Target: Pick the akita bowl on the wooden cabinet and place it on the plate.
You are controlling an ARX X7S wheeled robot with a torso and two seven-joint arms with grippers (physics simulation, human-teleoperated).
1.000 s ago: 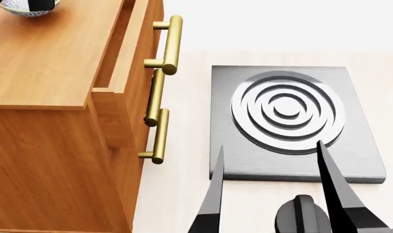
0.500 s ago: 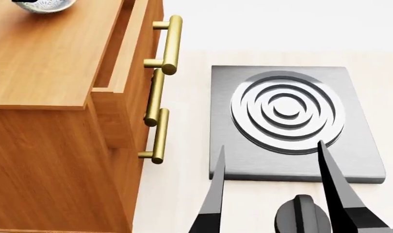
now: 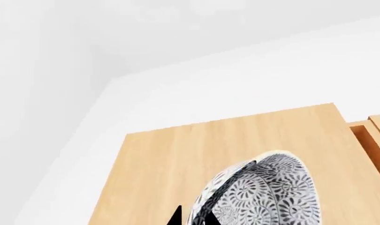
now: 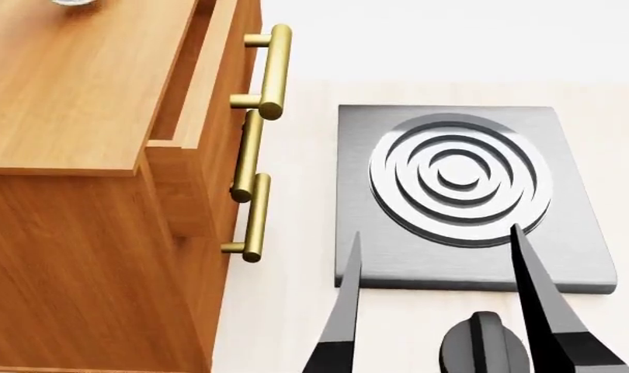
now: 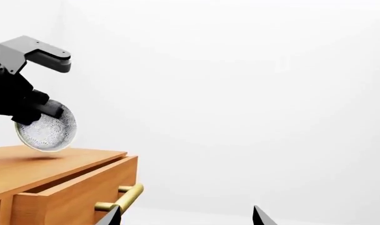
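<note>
The akita bowl, white with a dark leafy pattern, hangs tilted just above the wooden cabinet. My left gripper is shut on its rim. In the left wrist view the bowl fills the lower right, with the dark fingertips clamped on its edge over the cabinet top. In the head view only a sliver of the bowl shows at the top edge above the cabinet. My right gripper stands open and holds nothing. The plate is out of view.
A grey slab with raised concentric rings lies on the pale surface to the right of the cabinet, under my right gripper's fingers. The cabinet's top drawer stands slightly pulled out, and brass bar handles jut toward the slab.
In the head view the bowl and left gripper have slid up and nearly out of the top edge. The right gripper has not moved.
</note>
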